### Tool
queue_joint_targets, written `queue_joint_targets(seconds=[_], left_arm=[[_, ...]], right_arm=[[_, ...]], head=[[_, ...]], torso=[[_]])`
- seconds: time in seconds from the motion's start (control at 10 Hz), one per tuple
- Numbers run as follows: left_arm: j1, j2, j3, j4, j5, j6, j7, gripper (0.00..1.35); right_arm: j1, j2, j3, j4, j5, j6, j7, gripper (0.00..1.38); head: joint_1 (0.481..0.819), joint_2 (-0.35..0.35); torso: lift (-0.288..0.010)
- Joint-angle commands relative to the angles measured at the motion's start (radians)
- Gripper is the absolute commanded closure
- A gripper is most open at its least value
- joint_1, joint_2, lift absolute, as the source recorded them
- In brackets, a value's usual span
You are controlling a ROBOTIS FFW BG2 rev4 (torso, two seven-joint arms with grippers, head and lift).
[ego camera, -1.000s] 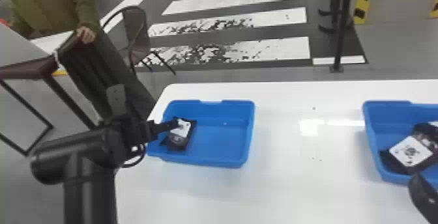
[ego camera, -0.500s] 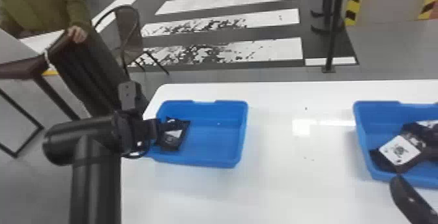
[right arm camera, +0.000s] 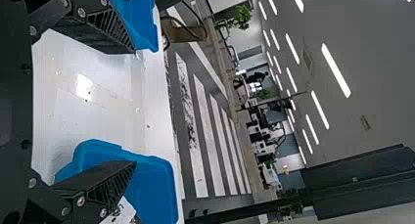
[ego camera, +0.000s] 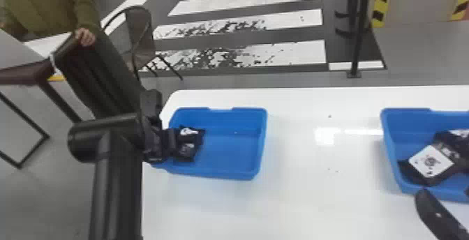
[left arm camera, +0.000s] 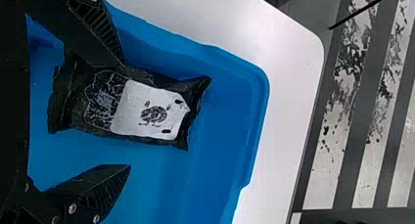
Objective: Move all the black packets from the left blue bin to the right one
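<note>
Over at the desk's (ego camera: 324, 208) far left corner, the left gripper (ego camera: 174, 144) is down at the left edge of the left blue bin (ego camera: 247, 110), its jaws wide, one finger right against or over a long side of the black packet (left arm camera: 151, 109), the other well apart from it; that packet (white label facing up, I see) lies on the bin's floor, towards its left edge; across the desk, the right gripper (ego camera: 436, 209) is by the near edge of the right blue bin (ego camera: 408, 111), jaws wide with nothing between them; inside that bin, black packets (ego camera: 431, 162) lie heaped, one label by the near left corner.
</note>
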Motion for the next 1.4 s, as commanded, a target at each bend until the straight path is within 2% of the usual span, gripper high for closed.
queue_joint_targets(seconds=[0.0, 0.2, 0.3, 0.4, 0.5, 0.6, 0.8, 1.0, 1.3], left_arm=[[-0.033, 0.0, -0.008, 0.053, 0.006, 0.0, 0.0, 0.18], [-0.075, 0.0, -0.004, 0.144, 0.012, -0.007, 0.0, 0.27], [-0.078, 0.002, -0.004, 0.154, 0.014, -0.007, 0.0, 0.52], [-0.07, -0.002, -0.002, 0.154, 0.018, -0.019, 0.0, 0.82], [-0.056, -0.003, -0.002, 0.154, 0.02, -0.042, -0.001, 0.97], [-0.041, -0.003, -0.006, 0.154, 0.018, -0.1, -0.015, 1.2], [0.008, -0.003, -0.004, 0.11, 0.0, -0.186, -0.06, 1.21], [0.138, -0.014, -0.012, -0.109, 0.012, -0.213, -0.078, 1.21], [0.359, -0.028, -0.116, -0.45, 0.11, -0.316, -0.083, 1.21]], right_arm=[[-0.008, 0.0, 0.003, 0.011, -0.005, 0.006, 0.005, 0.23], [-0.013, -0.002, 0.005, 0.018, -0.019, 0.016, 0.006, 0.23], [-0.013, -0.002, 0.005, 0.023, -0.025, 0.019, 0.008, 0.23], [-0.013, -0.002, 0.005, 0.026, -0.033, 0.019, 0.008, 0.23], [-0.013, -0.003, 0.005, 0.026, -0.033, 0.019, 0.008, 0.23], [-0.011, -0.005, 0.005, 0.026, -0.037, 0.021, 0.009, 0.23], [-0.008, -0.006, 0.005, 0.028, -0.045, 0.026, 0.012, 0.23], [-0.018, -0.008, 0.007, 0.023, -0.047, 0.038, 0.017, 0.24], [-0.065, -0.015, 0.033, 0.001, -0.067, 0.095, 0.069, 0.24]], head=[[0.695, 0.3], [0.695, 0.289], [0.695, 0.288], [0.695, 0.287], [0.695, 0.286], [0.695, 0.285], [0.695, 0.283], [0.695, 0.287], [0.695, 0.267]], torso=[[-0.14], [-0.14], [-0.14], [-0.14], [-0.14], [-0.14], [-0.14], [-0.14], [-0.14]])
